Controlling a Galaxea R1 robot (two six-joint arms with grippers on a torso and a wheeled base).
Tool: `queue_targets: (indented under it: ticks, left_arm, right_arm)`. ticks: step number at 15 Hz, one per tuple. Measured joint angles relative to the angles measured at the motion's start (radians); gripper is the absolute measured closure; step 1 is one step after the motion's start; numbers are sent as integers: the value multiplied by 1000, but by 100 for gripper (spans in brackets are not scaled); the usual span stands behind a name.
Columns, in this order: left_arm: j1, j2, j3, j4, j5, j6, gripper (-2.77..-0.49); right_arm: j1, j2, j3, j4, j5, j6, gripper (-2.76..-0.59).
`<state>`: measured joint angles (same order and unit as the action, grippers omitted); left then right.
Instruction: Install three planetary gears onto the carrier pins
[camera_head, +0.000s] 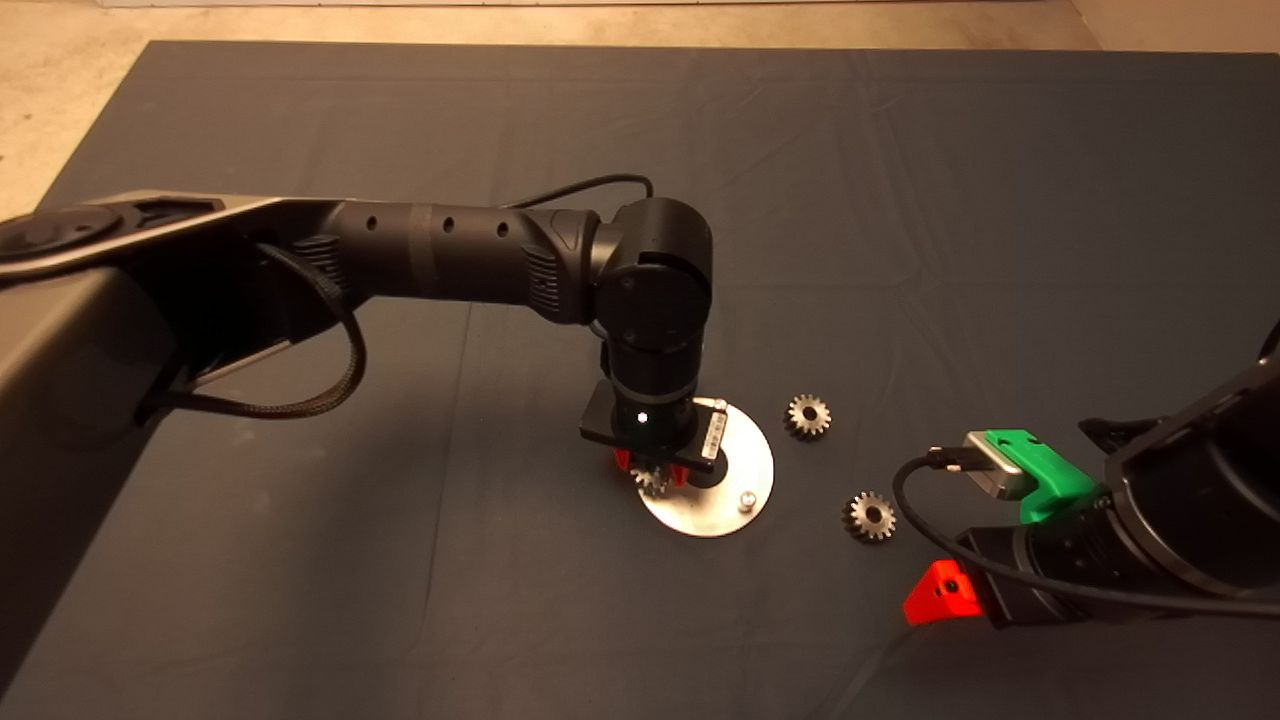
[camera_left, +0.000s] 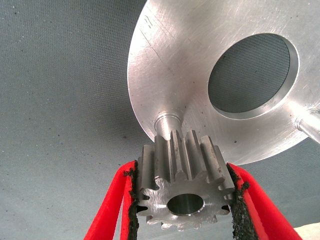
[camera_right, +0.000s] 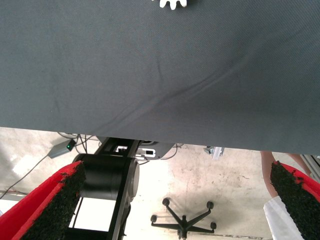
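The carrier disc (camera_head: 740, 460) lies mid-mat, shiny, with a large central hole. My left gripper (camera_head: 651, 478) hangs over its near-left edge, shut on one planetary gear (camera_left: 182, 192). In the left wrist view the red fingers (camera_left: 112, 200) clamp the gear's toothed sides, and one carrier pin (camera_left: 167, 122) stands just beyond the gear, outside its bore. A second pin (camera_head: 745, 498) and a third pin (camera_head: 720, 404) stand bare. Two more gears (camera_head: 808, 416) (camera_head: 870, 516) lie flat on the mat right of the disc. My right gripper (camera_head: 945, 590) waits open at the lower right.
The dark mat (camera_head: 900, 200) covers the table. The left arm (camera_head: 450, 260) spans the left half. The right wrist view looks past the mat's edge at the floor, a chair base (camera_right: 184, 220) and the robot's base (camera_right: 107, 182).
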<state>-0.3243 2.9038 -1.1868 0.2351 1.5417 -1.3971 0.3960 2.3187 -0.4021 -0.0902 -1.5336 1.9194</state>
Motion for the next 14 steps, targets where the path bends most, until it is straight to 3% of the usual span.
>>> queue_targets:
  ticks: [14]
  left_arm:
    - [-1, 2, -18, -14, -3, 19, -95]
  right_arm:
    - [0, 0, 0, 0, 0, 0, -275]
